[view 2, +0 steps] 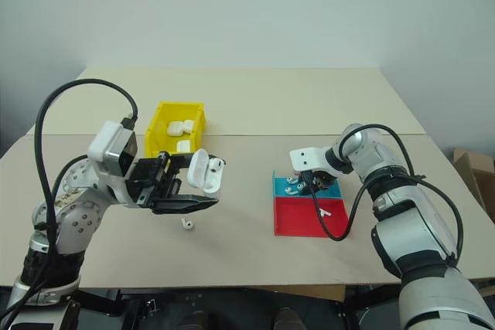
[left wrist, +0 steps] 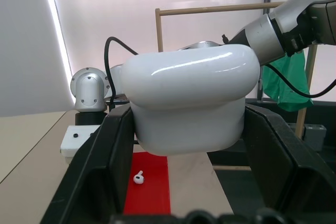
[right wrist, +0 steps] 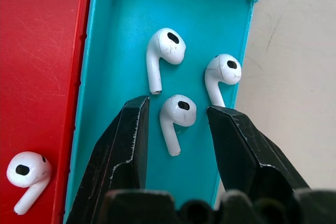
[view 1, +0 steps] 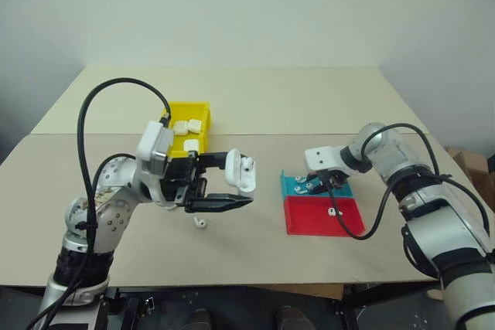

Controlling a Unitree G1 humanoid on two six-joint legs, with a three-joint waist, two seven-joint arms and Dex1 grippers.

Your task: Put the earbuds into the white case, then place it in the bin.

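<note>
White case (view 1: 240, 172), glossy. Earbuds (right wrist: 177, 114) white w/ black spots. Tray (right wrist: 121, 35) half blue, half red. Bin (view 1: 203, 116) bright yellow. Gripper fingers (right wrist: 126, 145) black. Table (view 1: 263, 98) beige.

A bare test room or lab; a plain beige flat-topped table (view 1: 255, 106) stands against blank pale walls; a bright curtained window (left wrist: 157, 30) and a light wooden frame (left wrist: 210, 10) show behind, with green cloth (left wrist: 286, 85) hanging there.
</note>
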